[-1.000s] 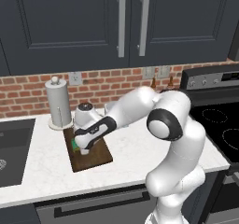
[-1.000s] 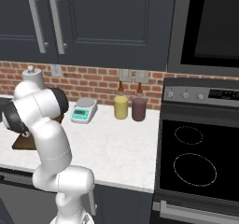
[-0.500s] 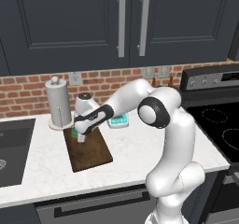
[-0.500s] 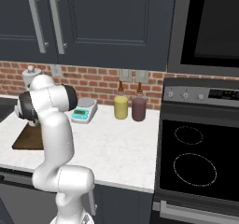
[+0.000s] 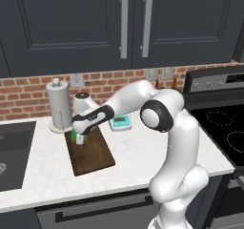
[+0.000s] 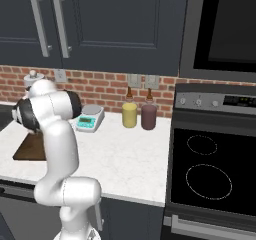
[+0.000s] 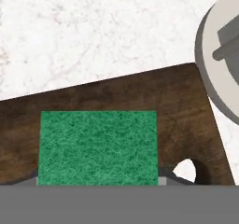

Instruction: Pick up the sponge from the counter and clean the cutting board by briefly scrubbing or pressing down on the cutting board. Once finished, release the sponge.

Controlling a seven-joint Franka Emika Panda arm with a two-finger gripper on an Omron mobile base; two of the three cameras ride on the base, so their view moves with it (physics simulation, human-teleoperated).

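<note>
The green sponge (image 7: 97, 146) lies flat on the dark brown cutting board (image 7: 140, 92), close to the board's small hole (image 7: 189, 169). My gripper (image 5: 80, 137) is shut on the sponge (image 5: 74, 135), its fingers flanking the sponge's two long sides. It stands at the board's far left corner (image 5: 90, 151), beside the paper towel holder. The board rests on the white marbled counter (image 5: 138, 159). In the right base view my arm hides most of the board (image 6: 29, 148).
A paper towel holder (image 5: 58, 109) stands just behind the board; its round base (image 7: 224, 69) is close to the sponge. A white scale (image 5: 120, 123) sits behind the arm. A sink (image 5: 12, 151) lies left, a stovetop (image 6: 202, 169) right, two jars (image 6: 138, 116) at the wall.
My gripper has slid the sponge along the board from its middle to the far end near the paper towel holder. The elbow has moved forward, and the grip stays shut.
</note>
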